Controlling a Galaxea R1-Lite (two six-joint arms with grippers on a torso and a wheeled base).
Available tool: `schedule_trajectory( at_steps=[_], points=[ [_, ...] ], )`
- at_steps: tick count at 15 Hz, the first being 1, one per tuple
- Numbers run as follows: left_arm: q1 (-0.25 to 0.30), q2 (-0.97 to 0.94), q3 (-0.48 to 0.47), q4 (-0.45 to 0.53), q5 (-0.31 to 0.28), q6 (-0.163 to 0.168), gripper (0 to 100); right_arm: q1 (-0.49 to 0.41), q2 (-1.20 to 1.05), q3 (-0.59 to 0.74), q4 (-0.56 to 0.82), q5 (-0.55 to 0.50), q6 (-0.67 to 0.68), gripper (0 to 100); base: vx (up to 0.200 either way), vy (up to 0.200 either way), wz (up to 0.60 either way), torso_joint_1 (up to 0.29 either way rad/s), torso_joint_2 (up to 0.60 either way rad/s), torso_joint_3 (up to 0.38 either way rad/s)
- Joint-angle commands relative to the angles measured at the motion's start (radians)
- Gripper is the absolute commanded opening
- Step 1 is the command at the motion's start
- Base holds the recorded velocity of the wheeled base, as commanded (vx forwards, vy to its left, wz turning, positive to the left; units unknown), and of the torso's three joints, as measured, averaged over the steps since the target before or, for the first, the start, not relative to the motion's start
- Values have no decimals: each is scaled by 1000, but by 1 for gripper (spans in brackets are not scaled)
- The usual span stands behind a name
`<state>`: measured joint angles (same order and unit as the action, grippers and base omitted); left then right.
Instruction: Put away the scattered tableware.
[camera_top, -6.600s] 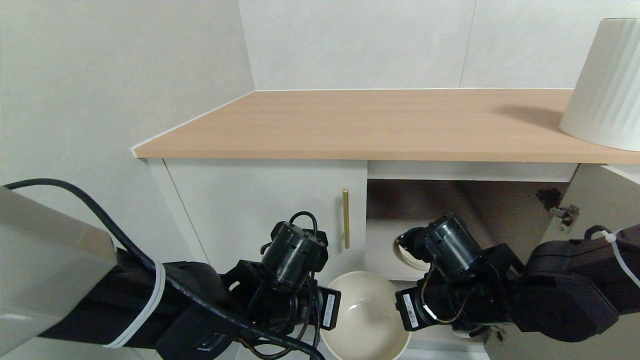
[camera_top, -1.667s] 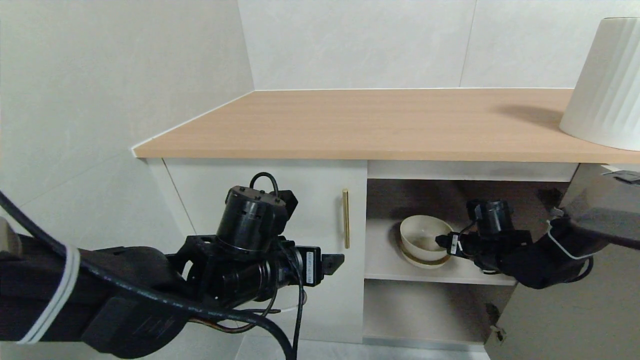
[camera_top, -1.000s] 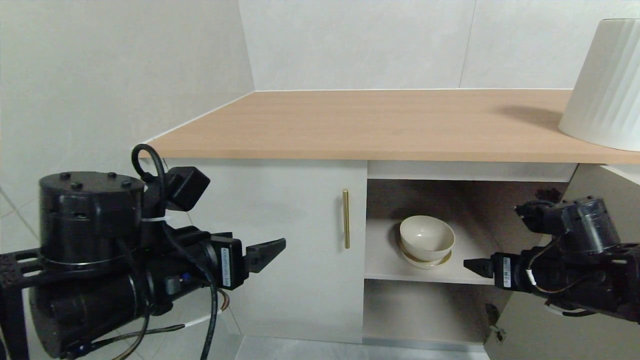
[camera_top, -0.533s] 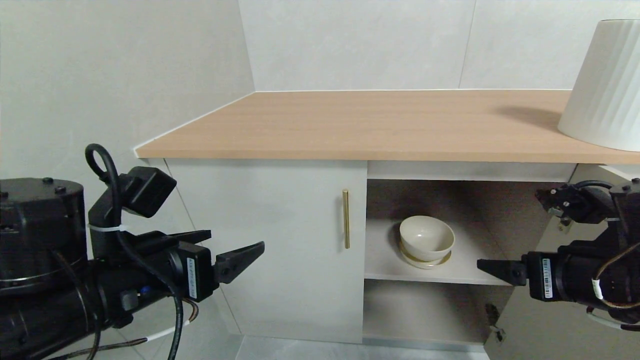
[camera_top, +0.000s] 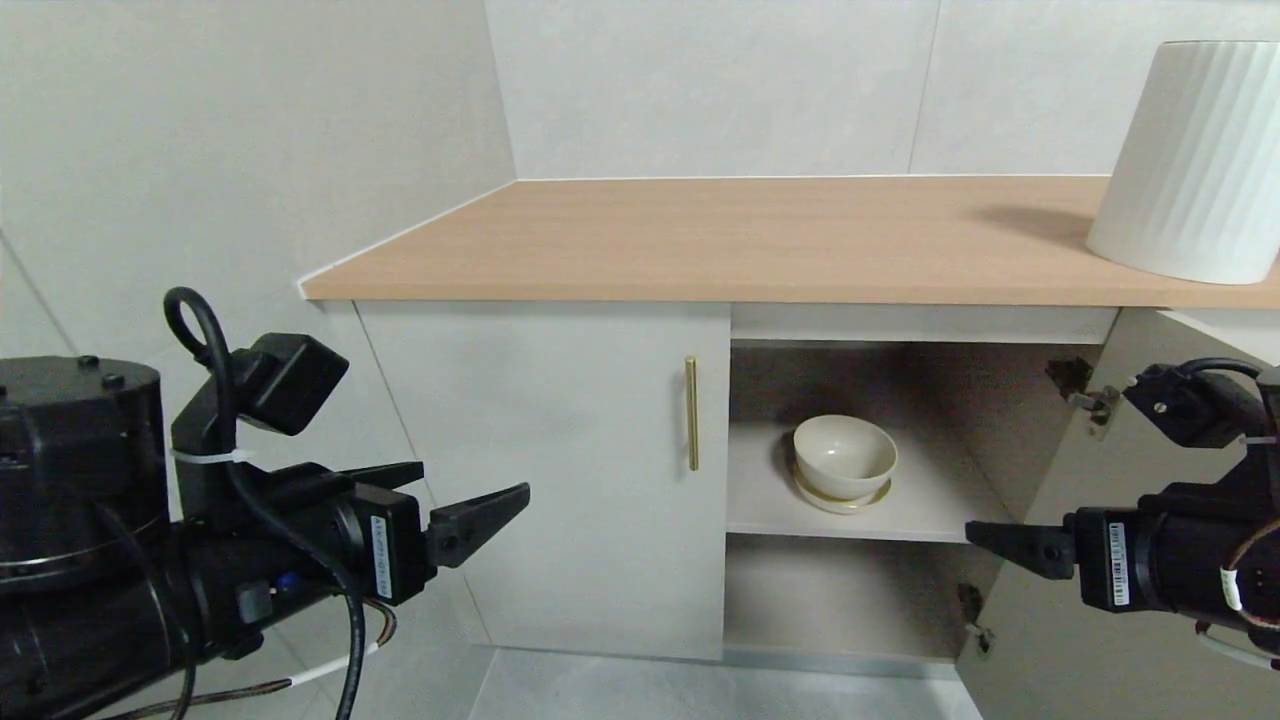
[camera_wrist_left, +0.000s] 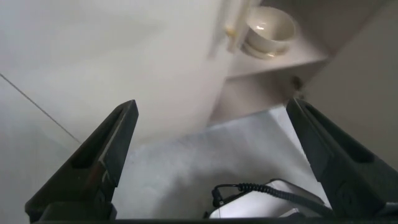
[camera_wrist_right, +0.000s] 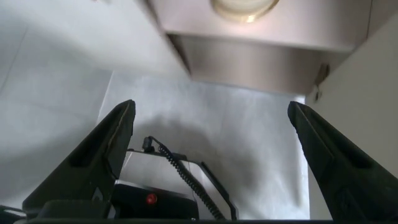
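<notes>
White barcode label (camera_top: 381, 545) behind left fingers (camera_top: 478, 512)

The bowl (camera_top: 845, 455) now sits shelved; left gripper (camera_wrist_left: 211, 107) and right gripper (camera_wrist_right: 211, 107) withdrew.

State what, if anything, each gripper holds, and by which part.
Nothing is held. The left gripper and the right gripper are both open and empty; the cream ceramic bowl stands apart on the white cabinet shelf.

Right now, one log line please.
bowl on plate, cabinet shelf | left gripper fingers open, empty | right gripper fingers open, empty | right door open
</notes>
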<state>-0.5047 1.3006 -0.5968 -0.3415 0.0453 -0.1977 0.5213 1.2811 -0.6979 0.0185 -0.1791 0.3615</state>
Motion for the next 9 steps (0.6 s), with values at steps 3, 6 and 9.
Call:
schedule_trajectory(
  at_steps=[3,6,9],
  points=[
    [-2,6,2,-1,1,0,100,2,6,5,0,1,1,100,-200,0,0,2,2,-1],
    [-3,9,2,-1,1,0,100,9,6,5,23,1,1,100,-200,0,0,4,2,4],
    [-5,9,2,-1,1,0,100,9,3,5,24,1,1,100,-200,0,0,1,4,2]
  ],
)
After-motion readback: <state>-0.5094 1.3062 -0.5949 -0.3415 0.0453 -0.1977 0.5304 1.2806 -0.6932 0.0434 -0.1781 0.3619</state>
